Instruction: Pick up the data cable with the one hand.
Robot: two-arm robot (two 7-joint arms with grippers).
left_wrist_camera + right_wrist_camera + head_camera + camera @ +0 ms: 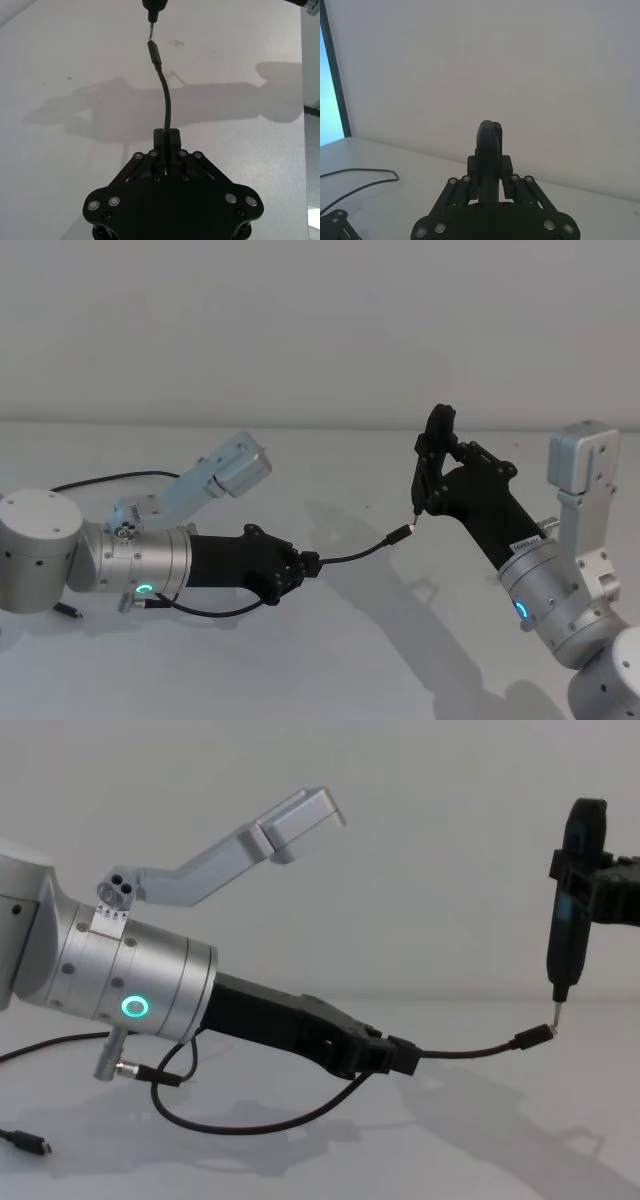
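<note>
My left gripper (310, 562) (167, 135) (400, 1055) is shut on the data cable (360, 550) (165, 100) (470, 1050) and holds it clear of the white table (330, 660). The cord arcs forward from the fingers to its small plug (402, 532) (154, 51) (535, 1038). The plug's silver end sits right at the tip of a black pen-like tool (432, 455) (568, 900) (489, 145). My right gripper (445, 475) (489, 167) holds that tool upright, with its point down. The rest of the cord (250, 1125) loops back under my left arm.
More of the thin black data cable lies on the table at the back left. A small loose plug (68, 611) (30, 1143) rests near the left arm's base. A short lead with a silver connector (135, 1068) hangs from the left wrist.
</note>
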